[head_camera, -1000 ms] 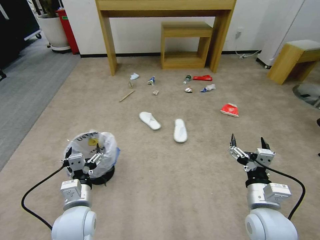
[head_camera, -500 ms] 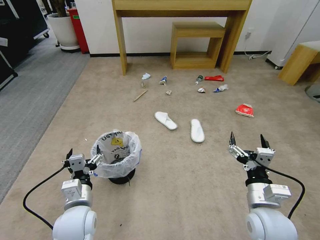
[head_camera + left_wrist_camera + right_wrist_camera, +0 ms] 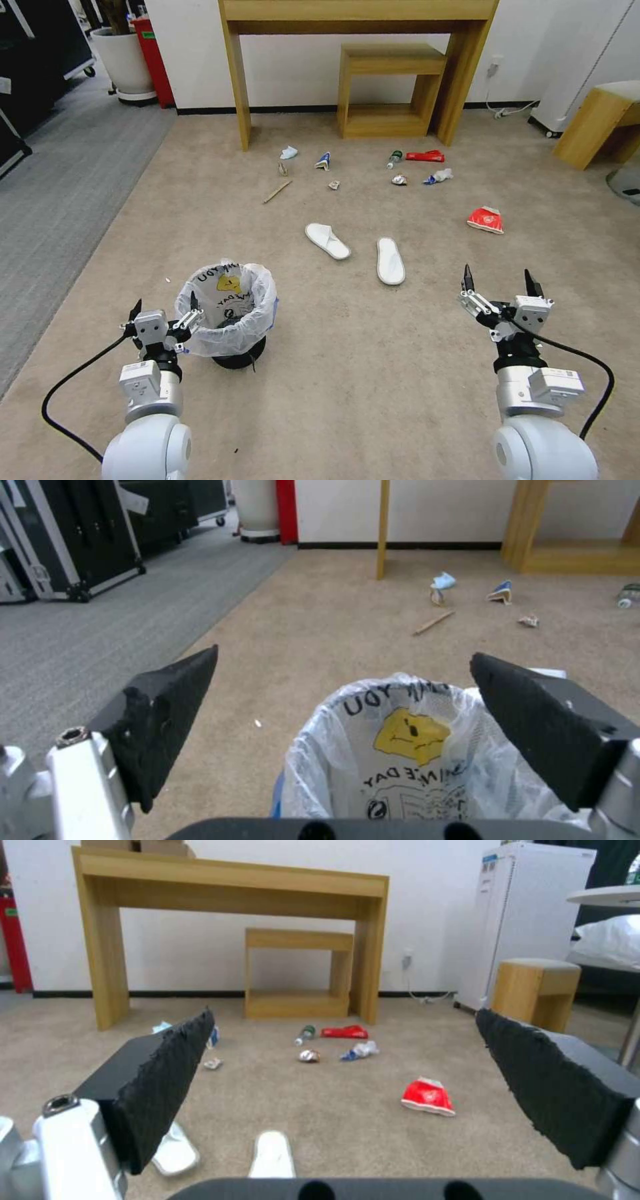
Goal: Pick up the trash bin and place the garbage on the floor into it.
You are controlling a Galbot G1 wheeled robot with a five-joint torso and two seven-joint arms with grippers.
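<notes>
The left hand (image 3: 164, 310) hovers spread wide, empty, just beside the bag-lined trash bin (image 3: 227, 313), which stands upright on the beige carpet (image 3: 360, 373). Two white slippers (image 3: 327, 241) and small litter lie farther ahead. The right hand (image 3: 500, 283) hangs wide, empty.

On the floor (image 3: 373, 373) stands one trash bin (image 3: 227, 313). Two white slippers (image 3: 328, 241) lie mid-carpet. Beyond them lie one wooden stick (image 3: 276, 193), one green bottle (image 3: 394, 159), one long red packet (image 3: 425, 157), one crushed red-white cup (image 3: 485, 219) and six smaller scraps.
</notes>
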